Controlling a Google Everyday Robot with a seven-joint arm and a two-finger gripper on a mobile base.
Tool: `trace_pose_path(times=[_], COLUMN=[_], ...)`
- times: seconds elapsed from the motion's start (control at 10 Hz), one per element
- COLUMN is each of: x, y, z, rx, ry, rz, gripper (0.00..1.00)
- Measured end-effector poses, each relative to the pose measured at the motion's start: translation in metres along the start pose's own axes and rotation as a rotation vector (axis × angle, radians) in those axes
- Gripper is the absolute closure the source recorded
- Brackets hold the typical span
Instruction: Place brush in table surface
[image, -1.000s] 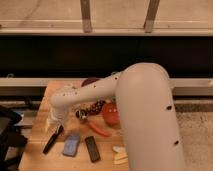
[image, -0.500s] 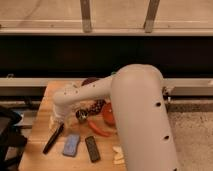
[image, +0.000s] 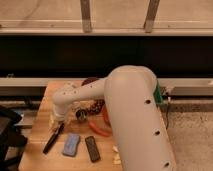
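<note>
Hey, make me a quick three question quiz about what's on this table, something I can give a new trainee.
1. True or false: in the picture, the brush lies right of the remote.
2. What sits between brush and remote? A) blue-grey pad B) book C) bottle
3. Short answer: which object on the table surface is the gripper closest to?
Key: 1 false, it lies left of the remote. 2 A. 3 the brush; the gripper is at its upper end, over the table's left part.
</note>
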Motion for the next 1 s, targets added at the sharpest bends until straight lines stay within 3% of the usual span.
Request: trace_pose_path(times=[0.3, 0.6, 1.0], x=[0.0, 0.008, 0.021], y=[0.018, 0.024, 0.028], z=[-0.001, 0.004, 0.007], rx=[0.02, 0.034, 0.043], ry=[-0.02, -0.008, 0.013], rz=[-0.063, -0.078, -0.089], gripper=[0.73, 0.99, 1.0])
